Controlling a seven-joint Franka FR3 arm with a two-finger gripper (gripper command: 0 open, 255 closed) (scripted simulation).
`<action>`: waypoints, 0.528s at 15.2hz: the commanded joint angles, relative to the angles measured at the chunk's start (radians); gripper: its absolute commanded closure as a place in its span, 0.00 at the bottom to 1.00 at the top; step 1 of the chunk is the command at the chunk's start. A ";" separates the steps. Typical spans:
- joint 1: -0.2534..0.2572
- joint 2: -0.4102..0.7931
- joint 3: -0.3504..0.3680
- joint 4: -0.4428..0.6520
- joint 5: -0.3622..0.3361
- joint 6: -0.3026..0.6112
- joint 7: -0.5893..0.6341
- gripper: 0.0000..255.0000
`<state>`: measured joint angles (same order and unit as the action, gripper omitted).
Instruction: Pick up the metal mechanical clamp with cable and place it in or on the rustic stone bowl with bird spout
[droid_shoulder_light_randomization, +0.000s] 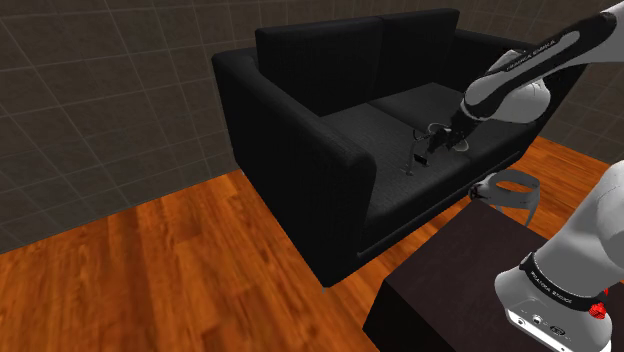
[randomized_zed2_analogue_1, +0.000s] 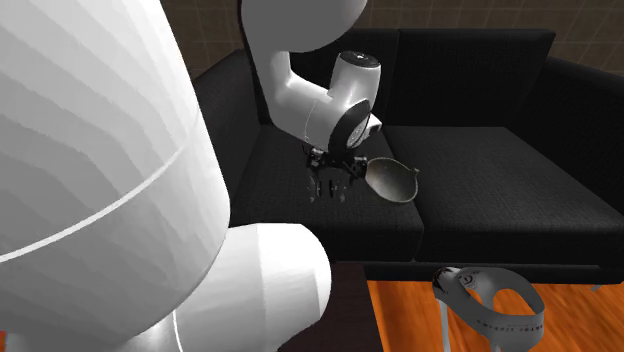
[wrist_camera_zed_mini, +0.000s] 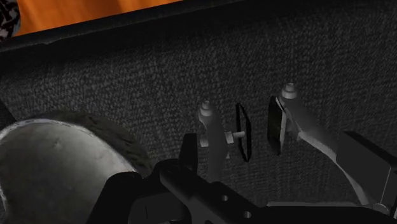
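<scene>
The shoulder view looks down from beside and behind the stand (droid_shoulder_light_randomization: 450, 285), across the wooden floor (droid_shoulder_light_randomization: 150, 270) to the black sofa (droid_shoulder_light_randomization: 300, 160) at a middling distance. The second exterior view sits tight behind the arm (randomized_zed2_analogue_1: 90, 150), whose white bulk crowds its left, and faces the sofa's backrest over the seat. The wrist view hangs closest, just above the seat fabric; all three share that seat and the bowl (randomized_zed2_analogue_1: 390, 182) on it.

Living rm: black sofa (droid_shoulder_light_randomization: 330, 150), wood floor (droid_shoulder_light_randomization: 180, 270).
</scene>
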<state>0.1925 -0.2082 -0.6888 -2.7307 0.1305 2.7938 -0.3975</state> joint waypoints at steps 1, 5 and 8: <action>0.163 0.115 -0.133 0.039 0.274 0.062 -0.220 0.00; 0.230 0.323 -0.139 0.140 0.802 0.027 -0.628 0.00; 0.187 0.396 -0.076 0.176 0.941 0.014 -0.729 0.00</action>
<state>0.3922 0.1593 -0.7853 -2.5692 1.0107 2.8129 -1.0832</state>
